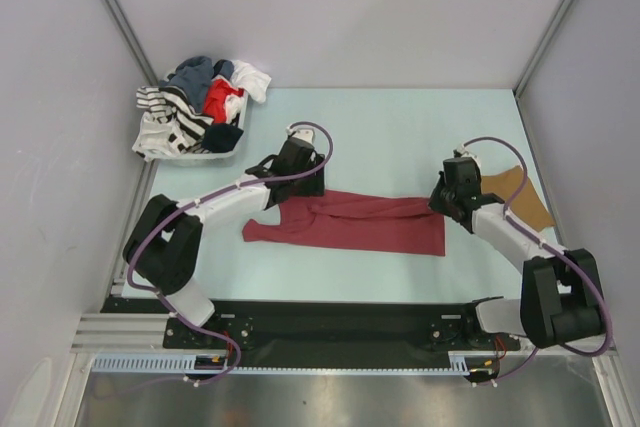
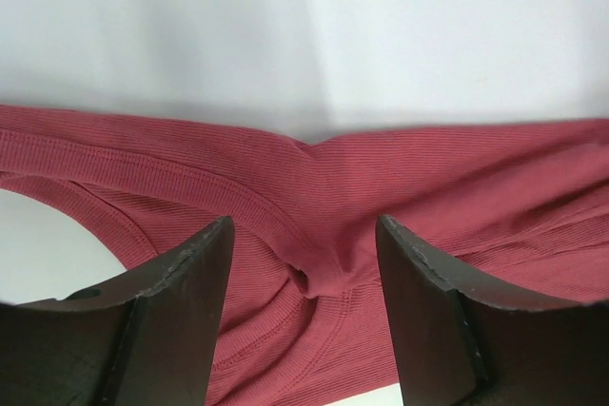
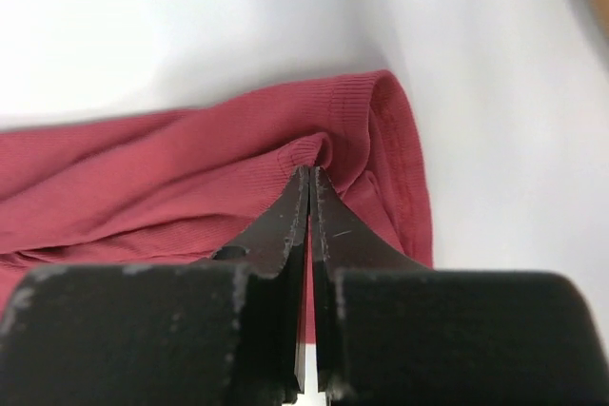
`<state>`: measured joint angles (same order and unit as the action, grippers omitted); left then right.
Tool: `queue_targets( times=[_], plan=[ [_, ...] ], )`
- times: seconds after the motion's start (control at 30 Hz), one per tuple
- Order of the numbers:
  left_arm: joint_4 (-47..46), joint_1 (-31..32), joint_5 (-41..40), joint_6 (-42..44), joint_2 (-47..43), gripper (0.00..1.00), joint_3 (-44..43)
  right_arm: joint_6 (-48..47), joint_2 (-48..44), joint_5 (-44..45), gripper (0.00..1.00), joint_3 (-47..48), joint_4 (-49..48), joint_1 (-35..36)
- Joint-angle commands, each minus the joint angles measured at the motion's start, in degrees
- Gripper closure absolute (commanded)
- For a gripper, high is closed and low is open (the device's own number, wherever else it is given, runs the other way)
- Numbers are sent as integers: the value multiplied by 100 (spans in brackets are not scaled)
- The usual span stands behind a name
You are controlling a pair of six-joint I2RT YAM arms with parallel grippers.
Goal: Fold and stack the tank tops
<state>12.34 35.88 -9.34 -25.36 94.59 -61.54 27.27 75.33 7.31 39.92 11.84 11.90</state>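
Right gripper [image 3: 311,171] pinched the limp maroon tank top [image 1: 350,222] at its hem; left gripper [image 2: 303,223] gaped wide over its neckline.

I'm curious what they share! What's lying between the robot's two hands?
The red tank top stretches from the left hand to the right hand; the top view shows it.

Table [image 1: 400,127] bears maroon tank top [image 1: 350,222], tan top [image 1: 527,197], laundry basket [image 1: 222,156].

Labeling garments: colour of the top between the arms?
Maroon-red ribbed cloth tank top; left wrist view.
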Motion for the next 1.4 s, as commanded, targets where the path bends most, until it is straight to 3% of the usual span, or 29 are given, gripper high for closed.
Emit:
queue_targets(
  times=[0.0, 0.37, 0.53, 0.57, 0.6, 0.63, 1.0, 1.1, 1.2, 1.37],
  plan=[
    [5, 25, -15, 120, 77, 34, -236, -55, -457, 402, 100, 192, 222, 23],
    [-56, 24, 143, 67, 218, 37, -166, 121, -590, 473, 97, -414, 258, -170],
    [-214, 33, 275, 111, 26, 47, 19, 279, -677, 306, 93, -626, 161, -250],
    [-240, 33, 336, 111, -19, 48, 89, 288, -712, 280, 90, -643, 144, -250],
    [-284, 33, 389, 119, -54, 51, 133, 305, -747, 280, 75, -661, 152, -250],
    [-346, 33, 433, 128, -124, 52, 168, 323, -791, 280, 71, -652, 196, -250],
    [-241, 33, 670, 216, -414, 62, 116, 262, -1495, 262, 67, -512, 276, -110],
    [-127, 42, 776, 234, -423, 61, -103, 235, -1434, 683, 67, -205, 407, 162],
    [-109, 103, 890, 260, -353, 61, -306, 183, -1250, 430, 68, -116, 118, 190],
    [5, 235, 1249, 234, 209, 63, -736, 235, -101, -19, 72, 340, -15, 181]
  ],
)
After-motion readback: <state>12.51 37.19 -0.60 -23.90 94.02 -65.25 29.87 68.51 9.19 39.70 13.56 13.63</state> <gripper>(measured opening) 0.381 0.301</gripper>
